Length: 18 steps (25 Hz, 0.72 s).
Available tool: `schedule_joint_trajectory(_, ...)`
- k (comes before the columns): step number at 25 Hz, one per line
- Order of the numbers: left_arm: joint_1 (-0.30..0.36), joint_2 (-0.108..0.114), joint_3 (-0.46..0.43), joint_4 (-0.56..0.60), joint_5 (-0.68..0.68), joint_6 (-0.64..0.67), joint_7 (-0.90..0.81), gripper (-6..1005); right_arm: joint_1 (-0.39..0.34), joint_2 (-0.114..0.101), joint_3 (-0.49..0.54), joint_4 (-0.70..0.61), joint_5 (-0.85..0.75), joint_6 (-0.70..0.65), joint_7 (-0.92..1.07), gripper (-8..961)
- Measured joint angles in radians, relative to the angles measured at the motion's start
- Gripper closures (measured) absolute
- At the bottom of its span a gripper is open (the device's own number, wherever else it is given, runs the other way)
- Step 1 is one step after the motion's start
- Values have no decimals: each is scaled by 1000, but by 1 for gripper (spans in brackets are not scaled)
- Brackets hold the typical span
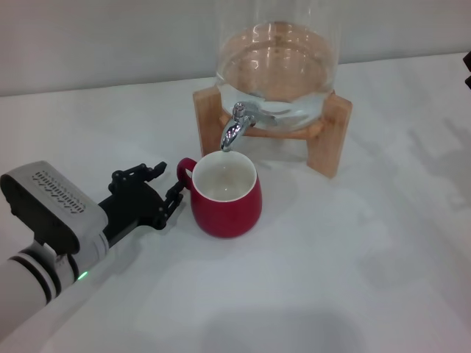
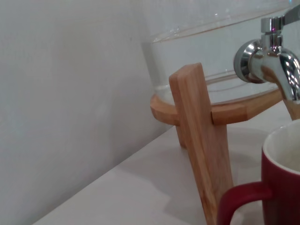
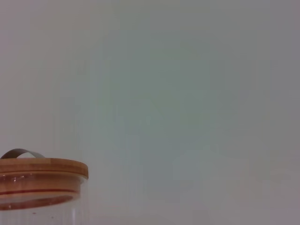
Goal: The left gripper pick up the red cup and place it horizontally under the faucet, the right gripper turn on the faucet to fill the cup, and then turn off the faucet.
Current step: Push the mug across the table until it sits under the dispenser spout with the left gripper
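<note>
The red cup (image 1: pixel 225 198) stands upright on the white table, its white inside showing, with its mouth right under the spout of the chrome faucet (image 1: pixel 235 126). The cup's handle (image 1: pixel 184 170) points toward my left gripper (image 1: pixel 171 184). That gripper rests low on the table just left of the handle and is open, holding nothing. In the left wrist view the cup (image 2: pixel 281 178) and its handle sit close by, with the faucet (image 2: pixel 272 56) above. Of my right gripper (image 1: pixel 468 68), only a dark sliver shows at the far right edge of the head view.
The faucet is on a clear glass dispenser (image 1: pixel 276 66) holding water, set on a wooden stand (image 1: pixel 330 136). Its wooden lid (image 3: pixel 44 167) shows in the right wrist view. A pale wall runs behind the table (image 1: pixel 353 279).
</note>
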Motion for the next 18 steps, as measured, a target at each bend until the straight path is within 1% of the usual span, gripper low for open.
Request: schedule_joint_trajectory(18, 20, -1, -18, 6, 0, 3, 36, 586, -4, 0, -11, 1, 0, 1, 0, 162)
